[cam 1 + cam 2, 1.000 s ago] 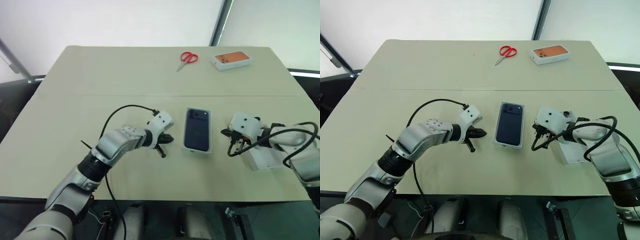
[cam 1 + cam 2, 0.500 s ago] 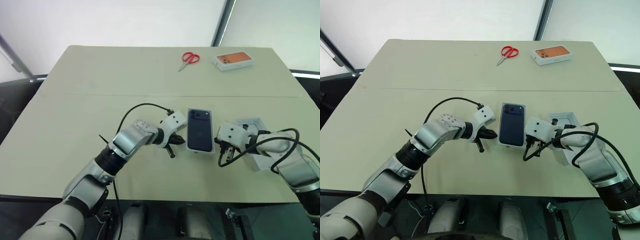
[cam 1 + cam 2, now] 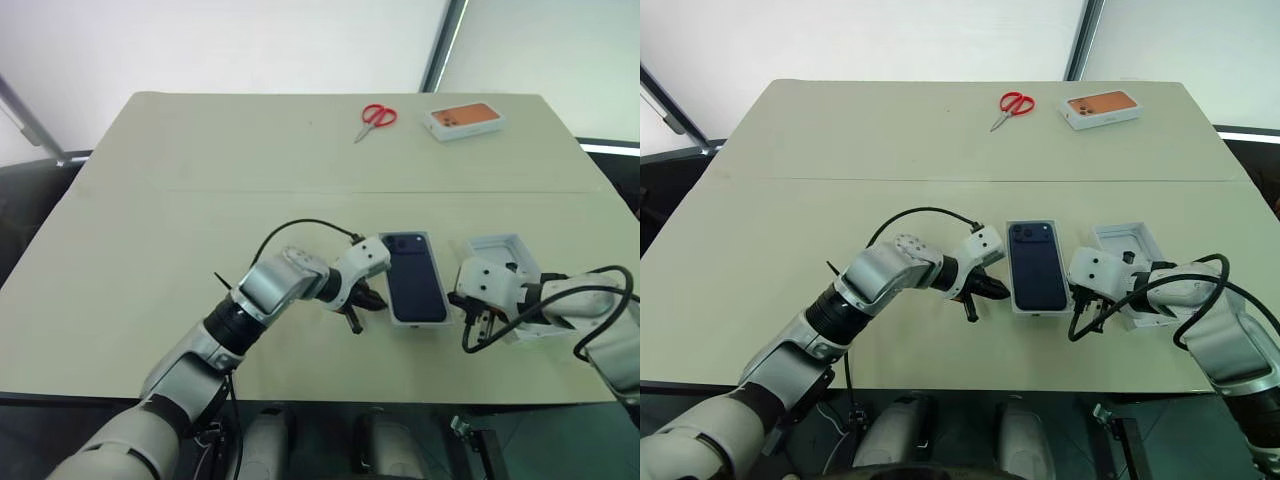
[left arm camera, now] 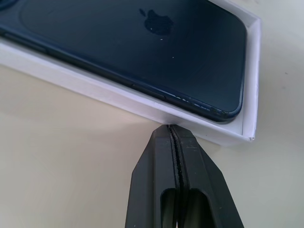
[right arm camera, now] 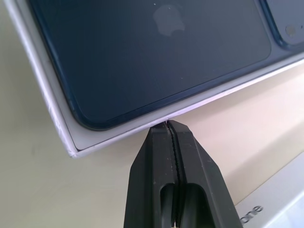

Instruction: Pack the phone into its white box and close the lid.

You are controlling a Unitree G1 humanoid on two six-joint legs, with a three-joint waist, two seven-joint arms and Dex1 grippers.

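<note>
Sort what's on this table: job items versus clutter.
For the job:
- phone, already lying in the white box
- lid, off to the box's right, not yet on

Just lying about:
- red scissors
- orange-faced box, both at the far edge

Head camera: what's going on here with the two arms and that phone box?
The phone lies in the white box near the table's front edge. Both grippers are shut, the left gripper at one long side of the box, the right gripper at the other. An open white piece lies to the right. Scissors and an orange-printed box sit at the far edge.
</note>
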